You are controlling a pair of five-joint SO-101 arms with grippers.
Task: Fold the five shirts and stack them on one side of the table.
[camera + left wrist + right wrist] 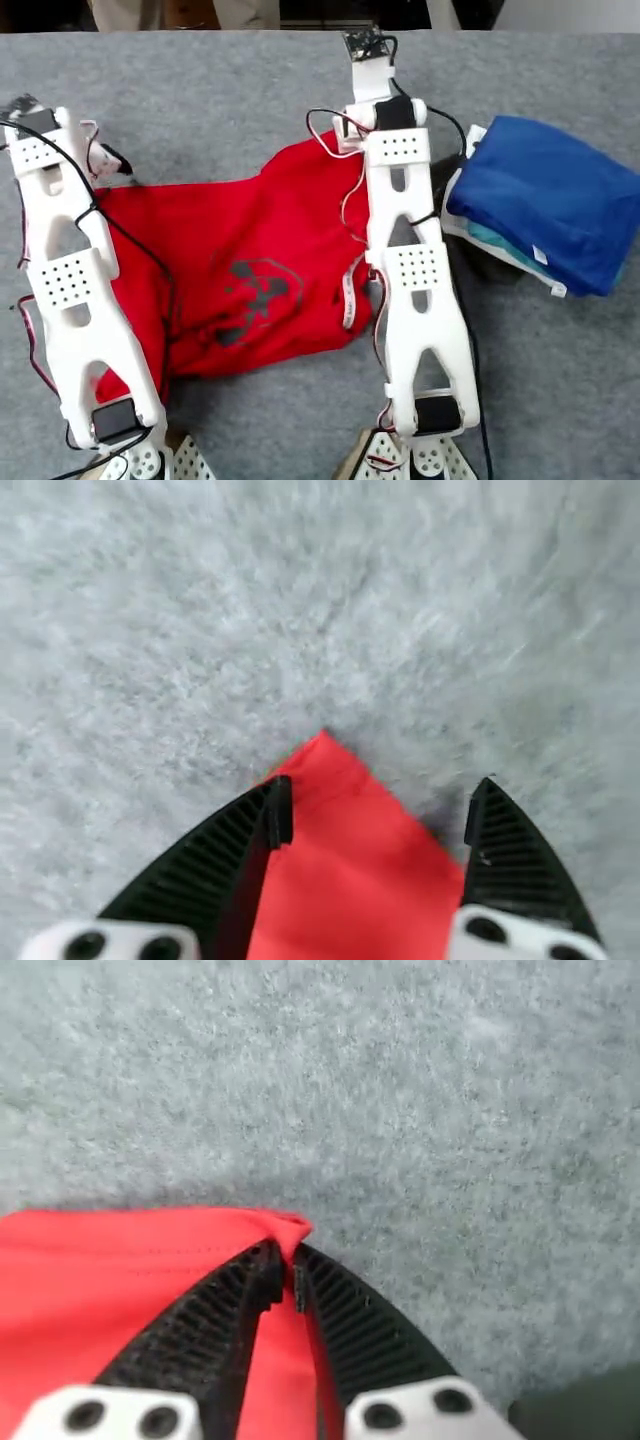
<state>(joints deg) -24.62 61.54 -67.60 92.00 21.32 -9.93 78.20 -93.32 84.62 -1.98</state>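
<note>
Most of this job looks done, judging by how things lie. Off to the outer side of my right gripper [288,1255], well apart from my left one, sits the folded stack [500,245] with a blue shirt [550,200] on top and teal and white layers showing at its edge beneath. I cannot tell how many shirts are in it. The red shirt [250,260] is the one in hand. It lies spread open and somewhat rumpled on the grey table [200,90] between my two arms, print side up, with no fold in it yet. My right gripper is closed tight on a pinch of its red hem at one far corner, with the fabric bunched into a small peak right at the fingertips. My left gripper [382,790] is wide open, its fingers standing either side of another pointed corner of the red cloth. That corner lies flat on the table between them and is not clamped. So I judge I am at the start of the red shirt's first fold: one corner gripped, the other lined up but not taken. What remains is to close my left fingers, fold the shirt down, and carry it over to the pile beyond my right gripper.
</note>
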